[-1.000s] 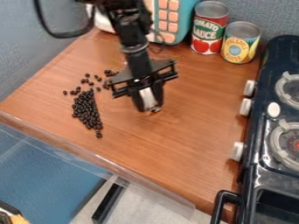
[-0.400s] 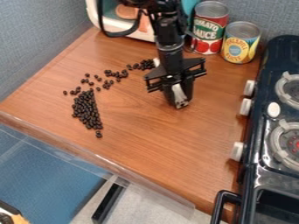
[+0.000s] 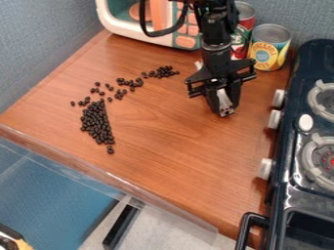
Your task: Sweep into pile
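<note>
Hanging Right of the Black Beans

Two upright cans, a red one (image 3: 246, 27) and a yellow one (image 3: 269, 51), stand far right; their contents are hidden from me. The black beans (image 3: 96, 123) lie on the worktop (image 3: 163, 151), heaped at left, with a looser trail running far and right. Since the earlier frame my hand (image 3: 224, 105) has shifted right; the beans haven't moved. Whether it's clenched, I can't tell.

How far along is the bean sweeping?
Partly done, it seems: many beans sit in a dense pile. In hand: nothing being swept right now; the gripper is off toward the stove. Left: the loose trail running from the pile toward the toy microwave.
</note>
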